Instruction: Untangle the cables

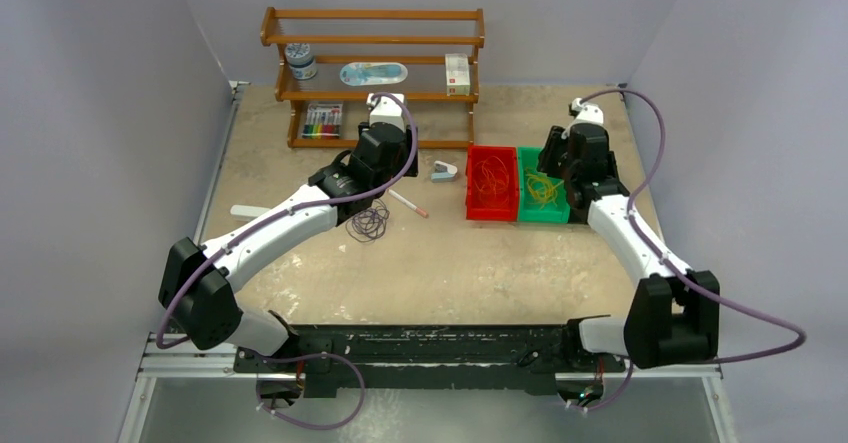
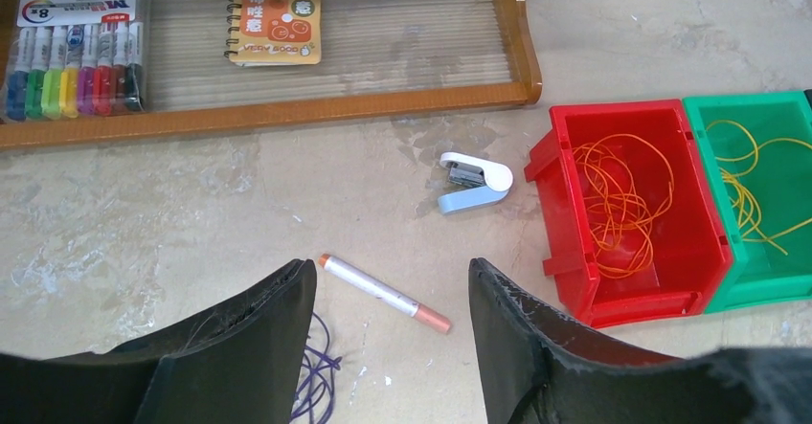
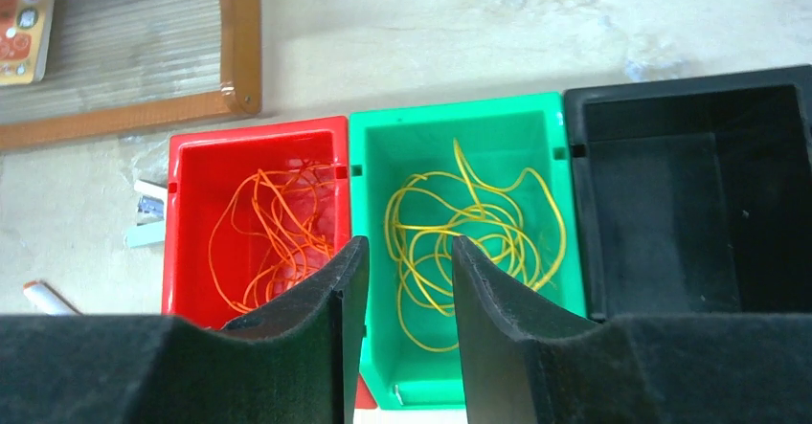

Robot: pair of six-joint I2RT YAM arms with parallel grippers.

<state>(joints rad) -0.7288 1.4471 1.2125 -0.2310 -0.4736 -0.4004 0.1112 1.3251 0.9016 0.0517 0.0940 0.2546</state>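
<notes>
The cables lie apart in three places. A dark purple cable [image 1: 368, 223] [image 2: 311, 376] is coiled loose on the table, just under the left finger of my left gripper [image 2: 393, 266], which hangs open and empty above it. An orange cable [image 3: 278, 237] [image 2: 618, 204] sits in the red bin [image 1: 492, 203] [image 3: 191, 213]. A yellow cable [image 3: 474, 237] [image 1: 541, 191] fills the green bin [image 3: 378, 156] [image 1: 527, 210]. My right gripper [image 3: 407, 242] hovers over the green bin, jaws apart with nothing between them.
A black bin [image 3: 689, 204] stands empty to the right of the green one. A white pen [image 2: 383, 293] and a small stapler [image 2: 474, 180] lie on the table [image 1: 450, 263]. The wooden shelf [image 1: 372, 143] at the back holds markers [image 2: 72, 51] and a notebook [image 2: 276, 17].
</notes>
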